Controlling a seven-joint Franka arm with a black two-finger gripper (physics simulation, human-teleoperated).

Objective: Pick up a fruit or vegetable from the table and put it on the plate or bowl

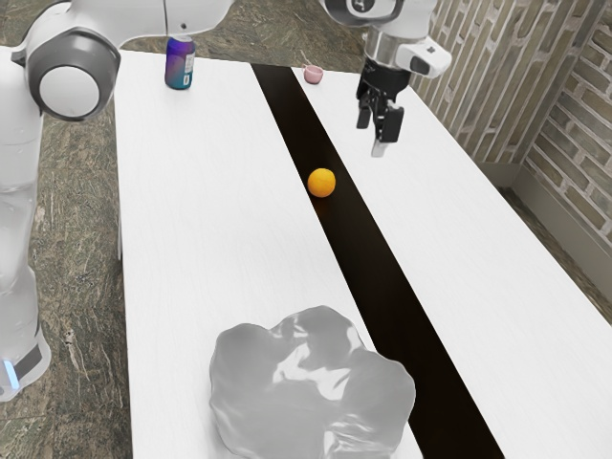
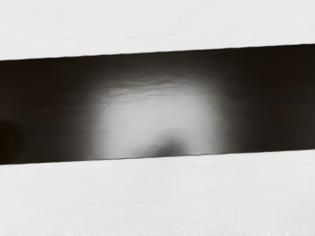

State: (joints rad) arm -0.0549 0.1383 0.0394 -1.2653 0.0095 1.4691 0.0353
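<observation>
Blue bottle point(image 1: 180, 62) at the tabletop's point(image 1: 191, 239) far corner, and a crumpled grey bowl point(image 1: 311, 387) at the near edge. The orange point(image 1: 322, 182) sits mid-table on the dark strip point(image 1: 382, 277). The gripper point(image 1: 375, 134) hangs open and empty just beyond it, not touching.

The gripper point(image 1: 373, 136) hangs above the table point(image 1: 191, 239) with its fingers apart and nothing between them. The orange point(image 1: 322, 182) sits alone on the dark strip point(image 1: 382, 277), nearer the camera than the gripper. Open surface surrounds it on every side, and the line from the gripper to it is unobstructed. The bottle point(image 1: 180, 62) and a small pink cup point(image 1: 312, 73) stand at the far edge, well apart from the orange. The grey dish point(image 1: 311, 392) occupies the near end, well apart from everything else and open from above. A brick wall point(image 1: 564, 124) bounds the exterior view's right. In the wrist view, bare strip point(image 2: 49, 98) and white table point(image 2: 157, 196) lie under the hand.
</observation>
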